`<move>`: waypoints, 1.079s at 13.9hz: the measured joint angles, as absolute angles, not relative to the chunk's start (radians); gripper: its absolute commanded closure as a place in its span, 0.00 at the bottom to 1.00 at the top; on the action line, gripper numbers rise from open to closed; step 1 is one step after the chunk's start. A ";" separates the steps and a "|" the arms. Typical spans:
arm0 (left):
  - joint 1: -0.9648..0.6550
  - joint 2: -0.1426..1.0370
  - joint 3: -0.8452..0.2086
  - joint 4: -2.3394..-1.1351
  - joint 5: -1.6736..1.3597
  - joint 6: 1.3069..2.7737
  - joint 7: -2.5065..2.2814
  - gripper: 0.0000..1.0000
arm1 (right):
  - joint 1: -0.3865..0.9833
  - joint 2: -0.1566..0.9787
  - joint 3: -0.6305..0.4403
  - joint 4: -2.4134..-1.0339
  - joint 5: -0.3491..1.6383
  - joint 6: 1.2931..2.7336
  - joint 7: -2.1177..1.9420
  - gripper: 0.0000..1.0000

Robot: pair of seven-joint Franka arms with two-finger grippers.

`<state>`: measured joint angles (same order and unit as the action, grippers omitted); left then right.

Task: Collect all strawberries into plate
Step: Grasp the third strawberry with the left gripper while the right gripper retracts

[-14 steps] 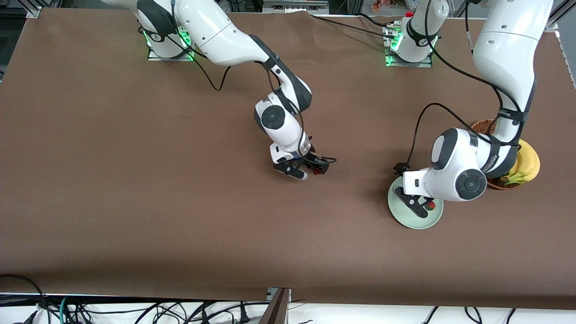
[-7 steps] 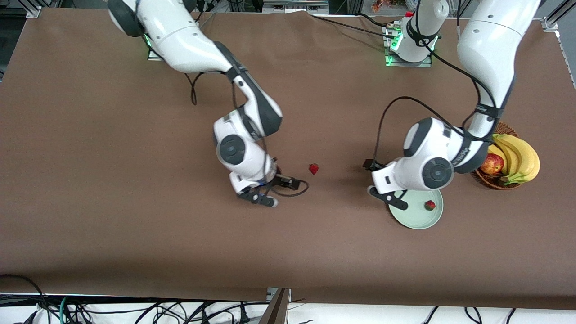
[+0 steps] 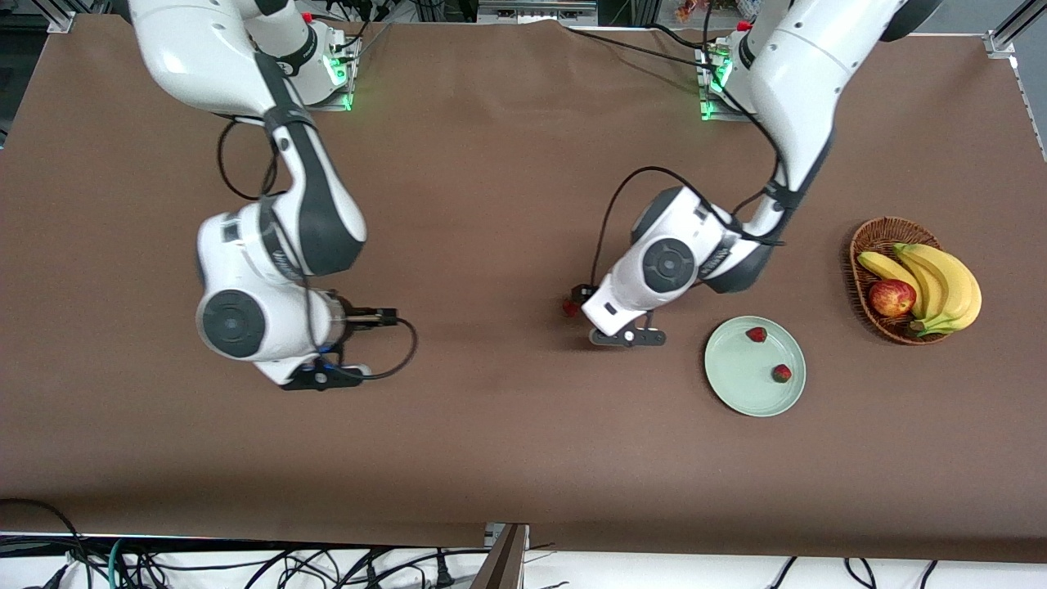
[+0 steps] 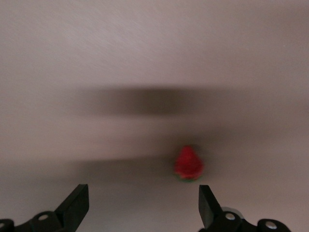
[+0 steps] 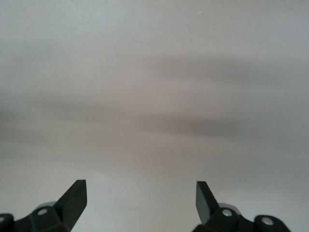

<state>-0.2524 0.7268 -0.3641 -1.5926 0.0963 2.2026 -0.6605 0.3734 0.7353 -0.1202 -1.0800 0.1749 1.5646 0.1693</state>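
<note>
Front view shows no readable writing on plate (image 3: 740, 384).

Left hand (image 3: 628, 336) left plate (image 3: 740, 384) (second strawberry (image 3: 757, 334) dropped there).

no text, label, brand, number or sign can be read on anything here (the arms' dark bands carry marks too small to make out).

A robotics lab is showing here: two white arms are standing bolted along one edge of a brown-covered table (image 3: 491, 458), cables (image 3: 245, 564) are trailing below the opposite edge.
</note>
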 measured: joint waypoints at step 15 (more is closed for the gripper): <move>-0.336 0.806 -0.343 -1.595 0.294 2.345 -0.871 0.64 | 0.122 0.101 -0.022 -1.471 -0.013 1.374 0.054 0.00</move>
